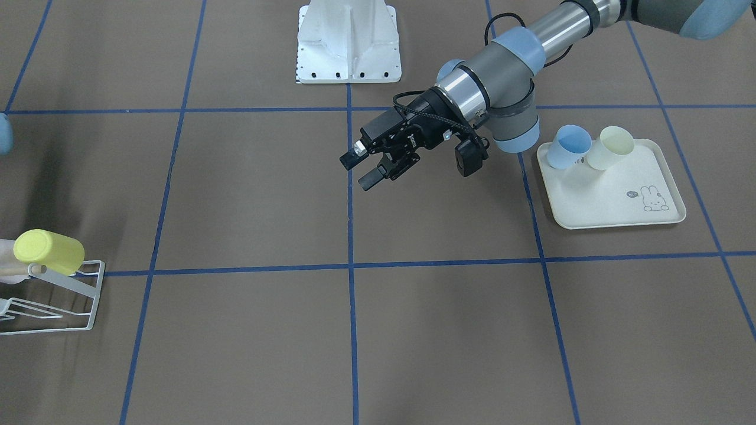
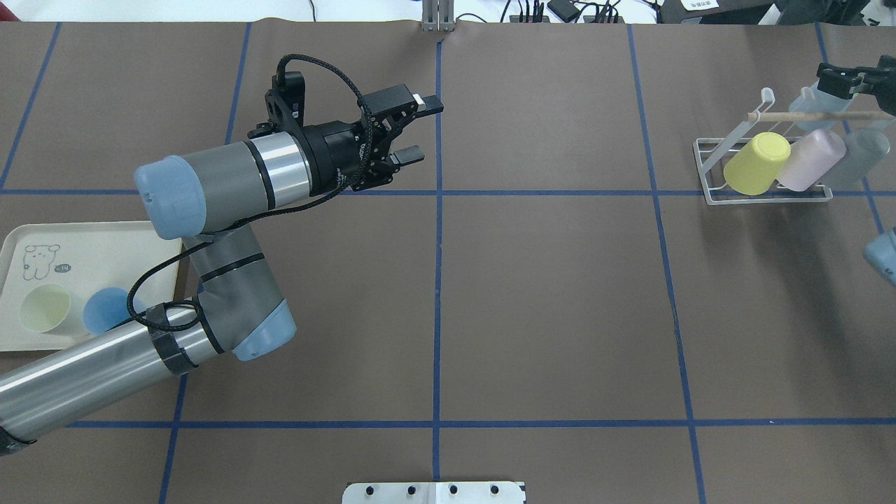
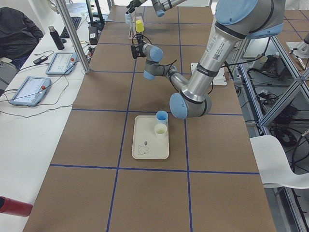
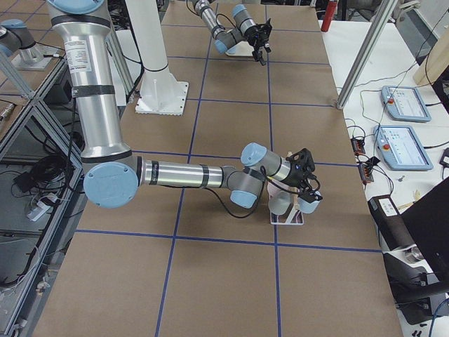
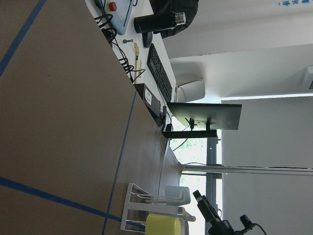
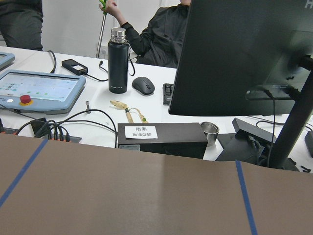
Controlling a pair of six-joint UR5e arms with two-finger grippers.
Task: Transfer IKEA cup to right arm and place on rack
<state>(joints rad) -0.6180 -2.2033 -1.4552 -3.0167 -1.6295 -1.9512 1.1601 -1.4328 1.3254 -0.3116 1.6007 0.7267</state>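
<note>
A small white wire-frame rack (image 1: pixel 65 282) with slanted prongs and a light wooden dowel (image 2: pixel 805 115) stands near the worktop's (image 2: pixel 560 315) right end (the robot's right). Four plastic cups lie tilted on it, three in a row and a light-blue one on the other side. A yellow cup (image 2: pixel 756 162) is nearest the worktop's middle, a pale pink cup (image 2: pixel 812 159) is just beside it, and a grey-blue cup (image 2: pixel 864 154) is at the outer end. Which of them was handed across cannot be told.

The silver-grey jointed right arm (image 4: pixel 175 174) with light-blue joint caps reaches low along the worktop to the rack. Its black two-finger right gripper (image 4: pixel 309 191) is close over the rack's upper part by the dowel. Only a sliver of it shows at the edge of the overhead view, so I cannot tell how its jaws stand.

The twin left arm (image 2: pixel 210 189) stretches toward the worktop's middle. Its black left gripper (image 2: pixel 420 131) hangs above bare brown surface by the central blue tape line, with jaws spread wide and nothing between them.

On the robot's left lies a cream rabbit-print tray (image 2: pixel 105 252). On it, a light-blue cup (image 2: pixel 105 311) and a pale cream cup (image 2: pixel 45 308) stand mouth up, just beside each other.
</note>
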